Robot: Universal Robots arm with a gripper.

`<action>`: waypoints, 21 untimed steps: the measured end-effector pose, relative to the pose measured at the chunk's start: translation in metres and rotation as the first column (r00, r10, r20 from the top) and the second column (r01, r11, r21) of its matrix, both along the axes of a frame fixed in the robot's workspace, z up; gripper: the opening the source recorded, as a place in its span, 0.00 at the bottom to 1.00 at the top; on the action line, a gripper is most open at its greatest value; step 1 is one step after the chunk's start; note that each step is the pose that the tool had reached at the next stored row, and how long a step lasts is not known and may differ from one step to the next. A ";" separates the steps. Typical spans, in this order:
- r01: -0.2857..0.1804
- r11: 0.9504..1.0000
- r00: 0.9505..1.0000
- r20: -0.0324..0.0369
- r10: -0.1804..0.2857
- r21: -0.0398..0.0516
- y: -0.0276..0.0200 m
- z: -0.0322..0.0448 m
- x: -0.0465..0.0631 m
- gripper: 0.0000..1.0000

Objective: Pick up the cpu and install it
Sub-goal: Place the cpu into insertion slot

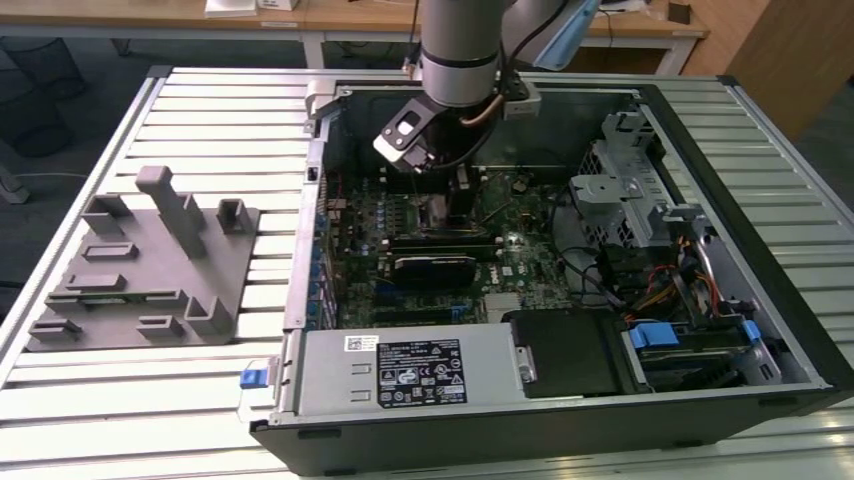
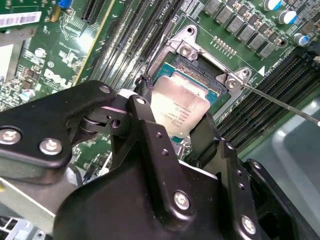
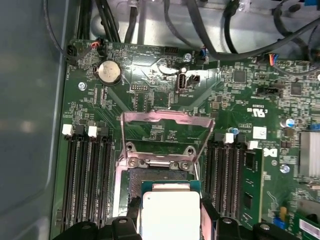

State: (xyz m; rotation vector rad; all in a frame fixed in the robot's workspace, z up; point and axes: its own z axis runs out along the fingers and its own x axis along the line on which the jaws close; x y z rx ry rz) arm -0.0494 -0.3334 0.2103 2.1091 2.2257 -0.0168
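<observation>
Black gripper housing up close; grips the cpu by two opposite edges, fingers tight against its sides. Holds it right over the socket; seated or hovering, cannot tell. Beyond the socket, hinged load plate raised upright, socket's top left open. Thin metal lever swung out beside the socket. Flanking the socket on both sides, memory slots, with narrow strips of motherboard between. Farther past the socket, coin cell and black cables near the board's edge. Socket contacts partly hidden under the cpu; cpu's near half cut off in the first wrist view. In the exterior view, arm reaching into the open computer case, covering the socket. Grey block well apart from the socket, outside the case on the slatted table, toward the exterior view's left.
</observation>
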 end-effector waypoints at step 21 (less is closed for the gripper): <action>0.000 1.000 1.000 -0.001 0.000 -0.001 0.0085 -0.0182 0.000 0.55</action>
